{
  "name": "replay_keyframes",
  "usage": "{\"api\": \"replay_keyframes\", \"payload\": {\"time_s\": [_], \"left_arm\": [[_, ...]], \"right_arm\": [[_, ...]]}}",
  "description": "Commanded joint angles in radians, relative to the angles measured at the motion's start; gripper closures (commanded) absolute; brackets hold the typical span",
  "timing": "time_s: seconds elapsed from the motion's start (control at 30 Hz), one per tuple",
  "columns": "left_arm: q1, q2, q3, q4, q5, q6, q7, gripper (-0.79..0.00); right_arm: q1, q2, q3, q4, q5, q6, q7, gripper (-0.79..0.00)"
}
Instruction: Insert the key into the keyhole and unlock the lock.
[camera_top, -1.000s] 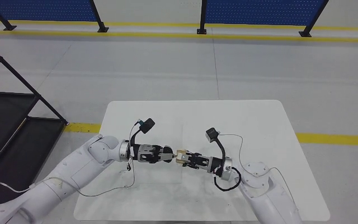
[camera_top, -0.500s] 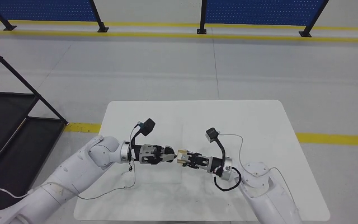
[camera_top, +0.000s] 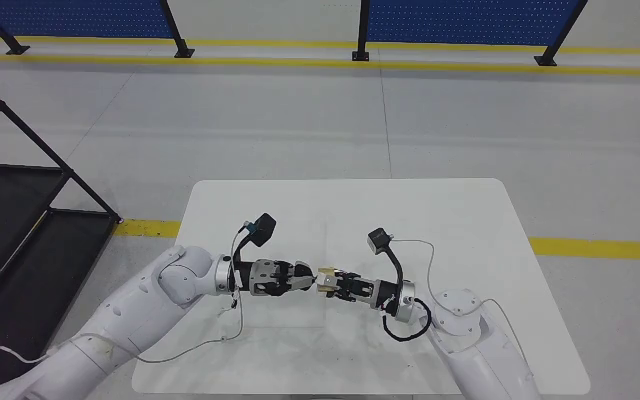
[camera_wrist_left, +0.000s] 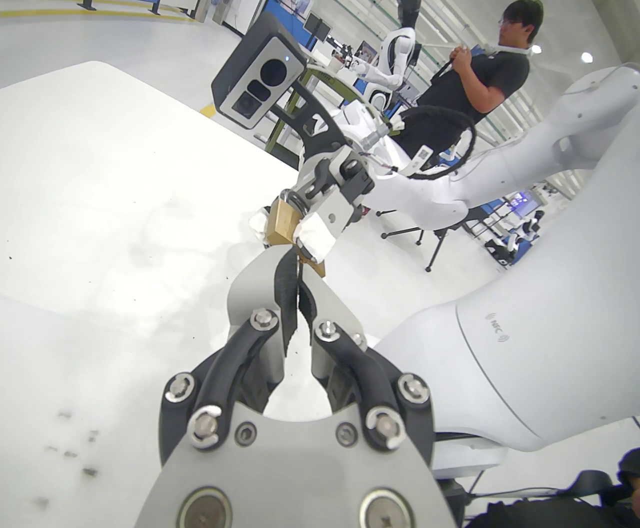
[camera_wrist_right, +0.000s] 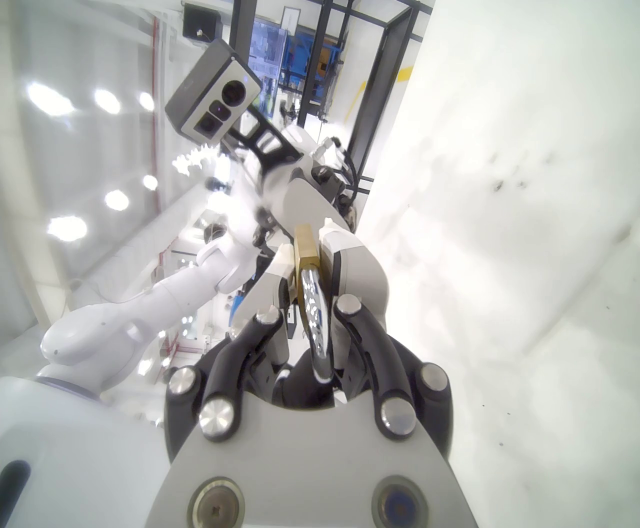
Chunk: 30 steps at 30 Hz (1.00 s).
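1. lower centre of the top view, over the white table (camera_top: 450, 210): the right gripper (camera_top: 333, 284) is clamped on the brass padlock (camera_top: 323, 281). the left gripper (camera_top: 308, 279) meets it tip to tip, its black pads (camera_wrist_left: 287, 280) pinched almost closed on a thin edge that looks to be the key (camera_wrist_left: 300, 278).
2. the key is nearly hidden, so it cannot be told whether it is seated in the keyhole. if it sits only at the mouth, a twist would likely skid it off the brass.
3. the pinch is narrow and flat, so under a turning load the key could pivot or slide between the pads.
4. the padlock is held between padded white fingers (camera_wrist_left: 314, 239). torque may roll the body in that padding instead of turning the cylinder.
5. if the two wrists are not on one line, side load could jam or bend the key.
6. the shackle (camera_wrist_right: 315, 310) lies back between the right gripper's fingers, where it may lack room to spring open.
7. both pieces appear held clear of the table, so a slip by either grip would drop one.
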Motion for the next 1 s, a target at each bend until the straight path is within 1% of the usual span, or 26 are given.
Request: {"api": "replay_keyframes", "payload": {"time_s": [0.0,0.47,0.73,0.97], "left_arm": [[0.011,-0.001,-0.010,-0.006,0.032,0.000,0.024,0.000],[0.053,-0.001,-0.052,-0.032,0.158,0.000,0.117,0.000],[0.062,0.000,-0.062,-0.040,0.202,0.000,0.150,0.000],[0.075,0.000,-0.081,-0.057,0.286,0.000,0.205,0.000]], "right_arm": [[0.000,0.000,0.000,0.000,0.000,0.000,0.000,0.000],[0.000,0.000,0.000,0.000,0.000,0.000,0.000,0.000],[0.000,0.000,0.000,0.000,0.000,0.000,0.000,0.000],[0.000,0.000,0.000,0.000,0.000,0.000,0.000,0.000]]}}
